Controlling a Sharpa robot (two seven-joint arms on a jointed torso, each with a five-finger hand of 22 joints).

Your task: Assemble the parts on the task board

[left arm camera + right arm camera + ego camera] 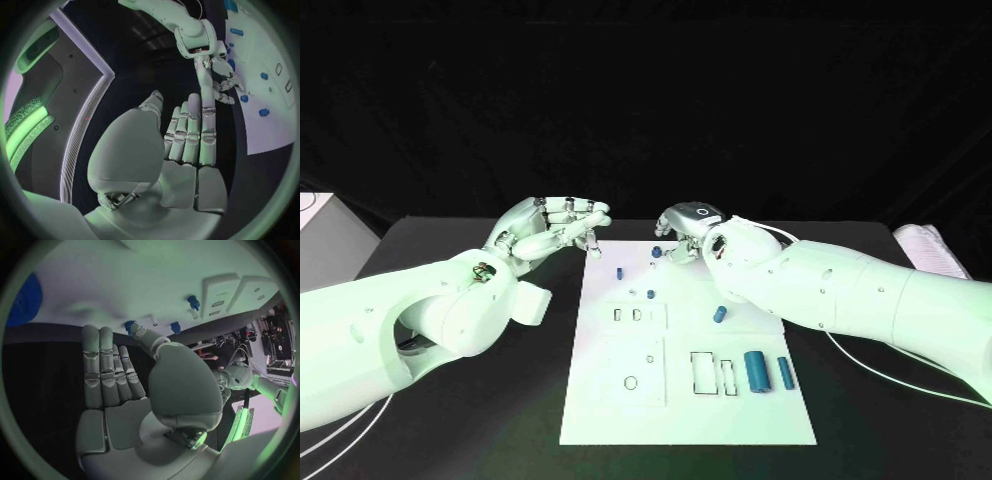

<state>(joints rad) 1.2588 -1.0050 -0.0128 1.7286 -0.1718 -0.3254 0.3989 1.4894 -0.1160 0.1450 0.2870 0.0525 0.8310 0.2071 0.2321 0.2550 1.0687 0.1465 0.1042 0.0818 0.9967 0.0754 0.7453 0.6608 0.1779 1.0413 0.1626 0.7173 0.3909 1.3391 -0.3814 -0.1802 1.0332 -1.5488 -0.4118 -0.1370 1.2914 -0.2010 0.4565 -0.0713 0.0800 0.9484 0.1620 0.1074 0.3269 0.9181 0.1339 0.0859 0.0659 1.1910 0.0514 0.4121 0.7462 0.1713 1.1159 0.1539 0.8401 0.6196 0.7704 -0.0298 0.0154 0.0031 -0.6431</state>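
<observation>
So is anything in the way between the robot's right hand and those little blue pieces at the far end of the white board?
Nothing visible blocks it. The right hand is down at the task board's far edge, with the nearest small blue part just beside its fingers.

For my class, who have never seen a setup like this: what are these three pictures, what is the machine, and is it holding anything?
It is a robot with two white arms, each ending in a hand. One picture looks down from its head; the two round ones come from cameras at its wrists. On the black table lies a white task board with small blue parts on it. The left hand hovers beside the board's far end with its fingers curled, and nothing shows in it. The right hand is down at the board's far edge, fingertips close to a blue part; it holds nothing.
</observation>
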